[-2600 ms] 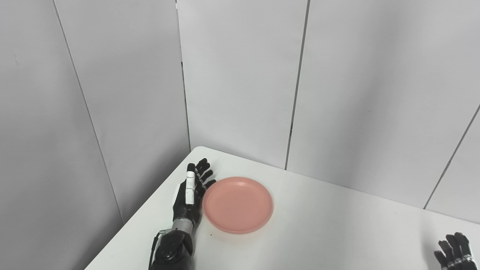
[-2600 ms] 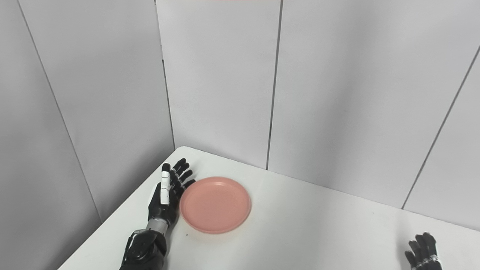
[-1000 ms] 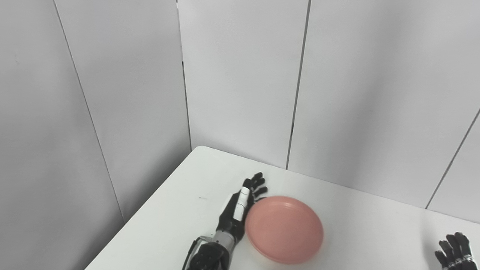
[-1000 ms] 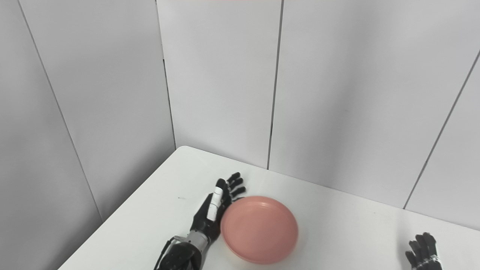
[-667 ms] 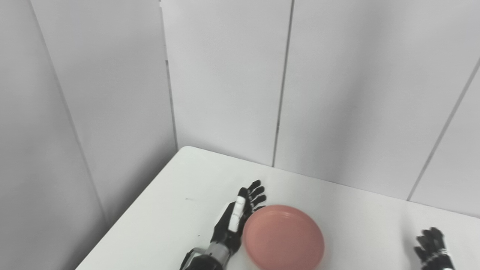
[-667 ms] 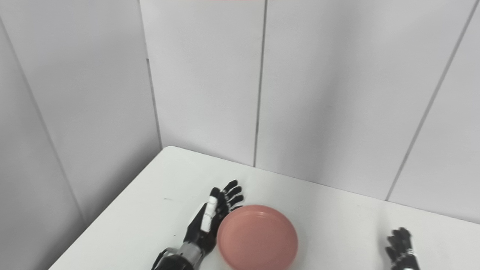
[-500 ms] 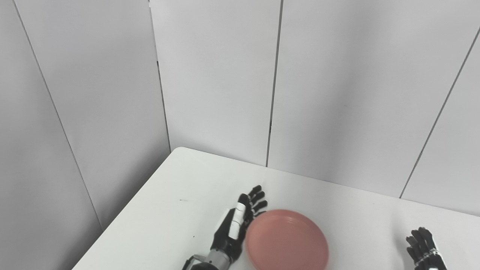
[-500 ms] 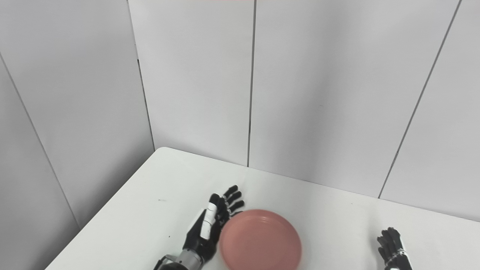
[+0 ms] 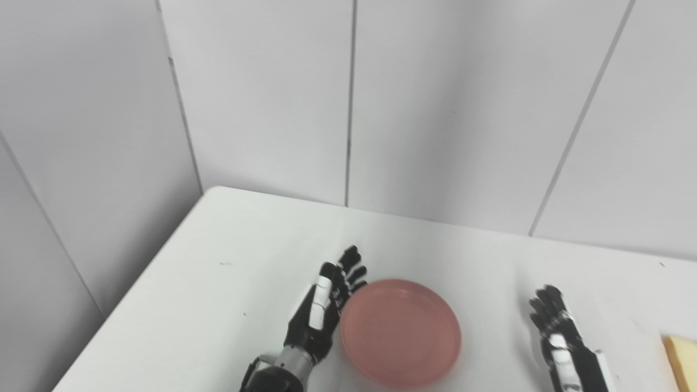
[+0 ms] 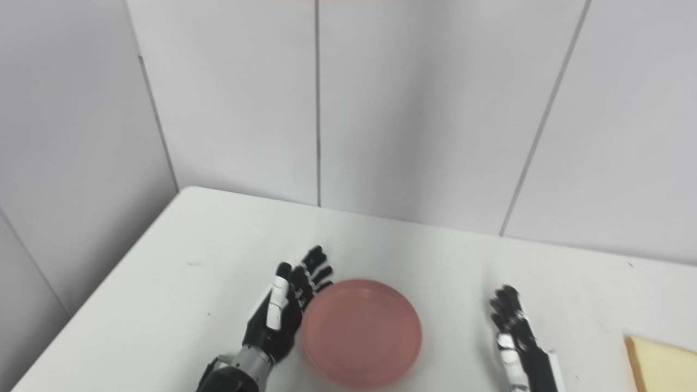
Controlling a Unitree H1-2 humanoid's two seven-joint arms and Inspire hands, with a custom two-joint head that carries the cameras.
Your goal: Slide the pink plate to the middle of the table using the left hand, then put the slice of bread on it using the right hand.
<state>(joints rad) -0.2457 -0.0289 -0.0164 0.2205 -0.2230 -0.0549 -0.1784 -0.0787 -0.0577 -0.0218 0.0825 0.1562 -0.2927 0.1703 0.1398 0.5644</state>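
Near the table's (image 9: 228, 239) middle now sits the pink plate (image 9: 400, 333), pushed there from the left corner by the flat, open left hand (image 9: 321, 313) beside it, so the empty, spread right hand (image 9: 561, 337) can fetch the bread (image 10: 661, 356) at far right.

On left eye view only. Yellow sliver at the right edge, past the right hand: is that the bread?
Observer: Likely. The right eye view shows more of it: the slice of bread is a pale yellow slab lying flat on the table, with its left corner in frame.
Operator: Right hand on it?
Observer: No. In that view bare table separates the right hand from the slice; the hand is open and holds nothing.
Operator: Whole slice in frame there?
Observer: No, the right and bottom edges of the picture cut it off.
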